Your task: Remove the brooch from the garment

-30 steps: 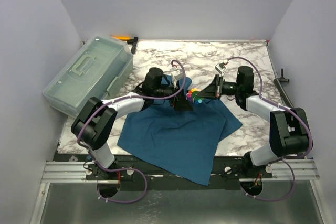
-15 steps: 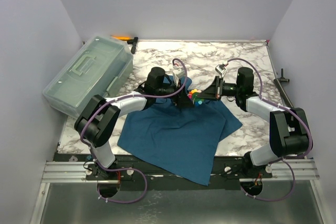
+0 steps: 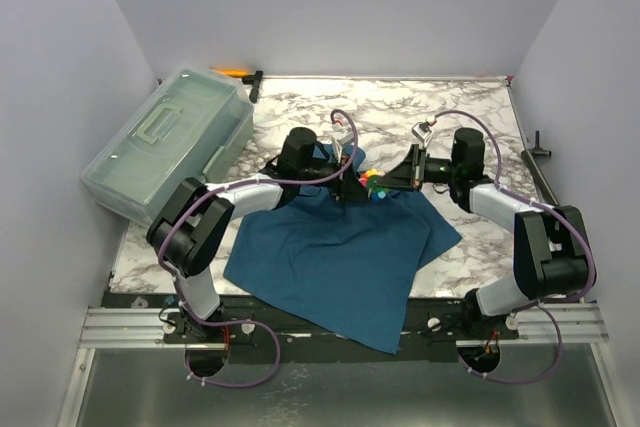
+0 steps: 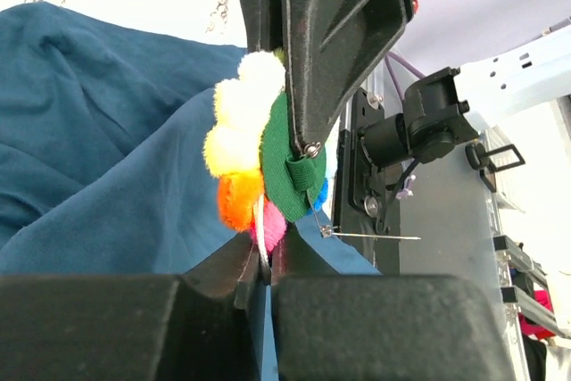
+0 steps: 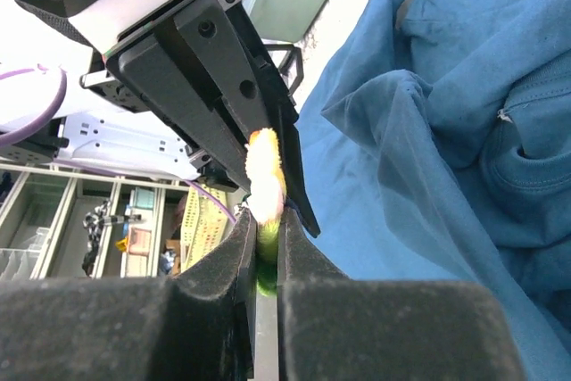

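Note:
The brooch (image 3: 372, 183), a small flower of bright pom-poms, hangs just above the dark teal garment (image 3: 330, 257) near its far edge. Both grippers meet at it. My left gripper (image 3: 358, 187) is shut on the brooch's lower pink-and-orange edge (image 4: 254, 211). Its thin metal pin (image 4: 370, 236) sticks out free to the right. My right gripper (image 3: 385, 185) comes from the other side, and its jaws stand narrow on the brooch's green part (image 5: 268, 238), touching both sides. Garment cloth (image 5: 428, 131) lies rumpled behind the brooch.
A translucent lidded box (image 3: 170, 142) stands at the left on the marble table (image 3: 400, 107). An orange-handled tool (image 3: 238, 73) lies at the back left edge. A small black fitting (image 3: 540, 147) sits at the right wall.
My left gripper has moved right onto the brooch and shut on its edge. The right gripper has stayed in place on the brooch.

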